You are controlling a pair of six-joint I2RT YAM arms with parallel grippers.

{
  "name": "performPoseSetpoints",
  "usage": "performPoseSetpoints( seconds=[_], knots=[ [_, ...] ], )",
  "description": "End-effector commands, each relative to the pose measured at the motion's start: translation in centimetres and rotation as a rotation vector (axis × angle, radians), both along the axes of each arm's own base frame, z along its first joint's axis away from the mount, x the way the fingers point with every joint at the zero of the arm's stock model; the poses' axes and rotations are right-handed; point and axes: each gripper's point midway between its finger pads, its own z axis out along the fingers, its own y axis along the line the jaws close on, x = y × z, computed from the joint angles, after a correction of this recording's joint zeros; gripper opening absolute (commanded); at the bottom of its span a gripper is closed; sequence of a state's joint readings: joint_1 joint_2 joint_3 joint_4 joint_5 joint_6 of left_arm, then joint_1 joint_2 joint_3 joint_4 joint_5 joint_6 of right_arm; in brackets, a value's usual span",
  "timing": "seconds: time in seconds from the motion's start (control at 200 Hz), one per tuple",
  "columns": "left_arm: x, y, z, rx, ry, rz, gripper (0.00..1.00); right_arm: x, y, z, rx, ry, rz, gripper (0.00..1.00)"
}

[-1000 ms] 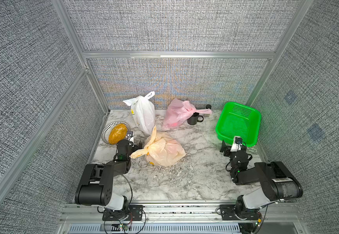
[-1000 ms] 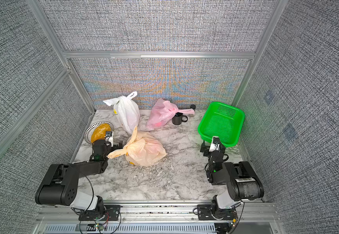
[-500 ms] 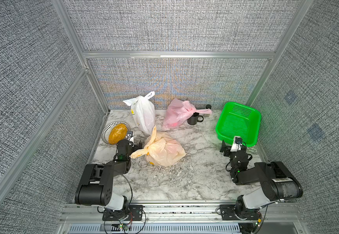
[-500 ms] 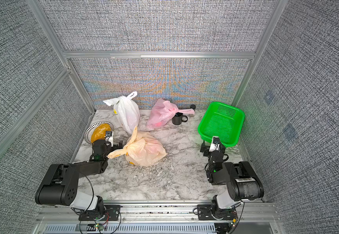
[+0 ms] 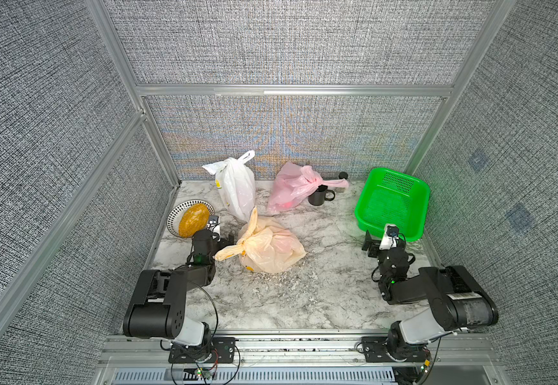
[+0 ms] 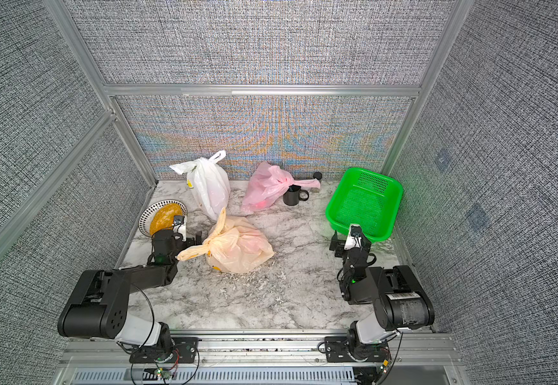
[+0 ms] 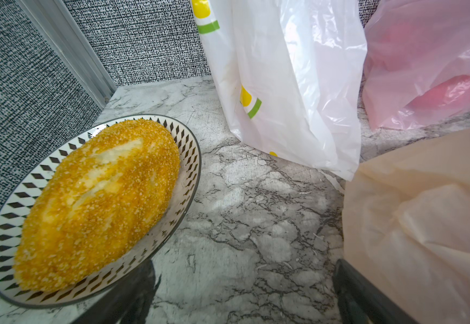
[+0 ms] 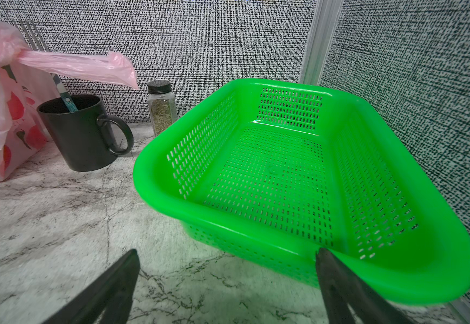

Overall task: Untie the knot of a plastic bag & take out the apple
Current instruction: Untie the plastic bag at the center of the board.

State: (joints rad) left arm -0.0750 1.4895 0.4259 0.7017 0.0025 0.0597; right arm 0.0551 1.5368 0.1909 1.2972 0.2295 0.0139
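Farthest left, a patterned plate (image 5: 174, 213) holds a crusty yellow bread roll (image 5: 193, 220) near the table's (image 5: 331, 276) corner. Just beside it the left arm (image 5: 184, 276) lies low, and the left jaws stand wide apart with nothing between them; the wrist view shows one of them close to peach film. Behind, a white bag (image 5: 237, 190) stands upright by the back wall. At the table's middle lies the peach bag (image 5: 271, 248), its knot (image 5: 245, 241) still tied and one tail draped towards the left jaws. A faint reddish patch shows through the film, but the apple cannot be made out. Farther back, a tied pink bag (image 5: 291, 190) leans beside a black mug (image 5: 316, 199), with a spice jar (image 8: 162, 108) at the wall. On the right the right jaws are spread wide and hold nothing, just in front of the green basket (image 5: 391, 206), well apart from the peach bag.
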Motion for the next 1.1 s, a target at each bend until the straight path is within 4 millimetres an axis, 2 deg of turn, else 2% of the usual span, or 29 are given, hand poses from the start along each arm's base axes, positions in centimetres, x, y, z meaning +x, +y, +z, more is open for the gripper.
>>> performPoseSetpoints(
  seconds=[0.0, 0.185, 0.395, 0.5, 0.586, 0.696, 0.771, 0.871, 0.906, 0.951, 1.046, 1.091],
  knots=[
    [0.2, -0.1, 0.7, -0.003, -0.029, -0.006, 1.00, 0.1, -0.1, 1.0, 0.002, -0.039, -0.006, 0.98],
    [0.6, 0.8, 0.6, -0.003, -0.015, 0.052, 1.00, 0.1, -0.1, 0.9, 0.001, -0.037, -0.007, 0.98],
    [0.5, 0.9, 0.7, -0.001, -0.017, 0.054, 1.00, 0.0, -0.1, 1.1, 0.003, -0.043, -0.007, 0.98],
    [0.6, 1.3, 1.1, 0.002, -0.012, 0.086, 1.00, 1.0, -0.7, 1.6, 0.011, -0.011, -0.047, 0.98],
    [1.1, 0.8, 2.1, 0.006, 0.031, 0.058, 1.00, 3.0, -0.4, 1.3, 0.004, 0.118, -0.040, 0.98],
    [1.2, 1.6, 3.9, 0.015, 0.038, 0.105, 1.00, 4.6, -0.6, 1.8, 0.062, 0.210, -0.071, 0.98],
    [0.9, 2.0, 5.4, 0.006, 0.008, 0.128, 1.00, 4.9, -0.1, 2.6, 0.107, 0.222, -0.060, 0.98],
    [0.4, 2.1, 8.1, -0.019, -0.064, 0.143, 1.00, 4.6, -0.6, 3.8, 0.279, 0.203, -0.126, 0.98],
    [0.3, 2.2, 9.1, -0.033, -0.088, 0.148, 1.00, 4.7, -0.2, 3.8, 0.328, 0.242, -0.102, 0.98],
    [0.1, 2.8, 10.4, -0.067, -0.118, 0.197, 1.00, 5.3, 1.5, 3.9, 0.370, 0.283, 0.013, 0.98],
    [-0.6, 6.0, 12.1, -0.215, -0.135, 0.459, 1.00, 6.0, 5.4, 4.4, 0.385, 0.361, 0.208, 0.97],
    [-0.3, 5.0, 12.5, -0.214, -0.105, 0.396, 1.00, 5.7, 6.9, 4.4, 0.371, 0.375, 0.252, 0.97]
  ],
)
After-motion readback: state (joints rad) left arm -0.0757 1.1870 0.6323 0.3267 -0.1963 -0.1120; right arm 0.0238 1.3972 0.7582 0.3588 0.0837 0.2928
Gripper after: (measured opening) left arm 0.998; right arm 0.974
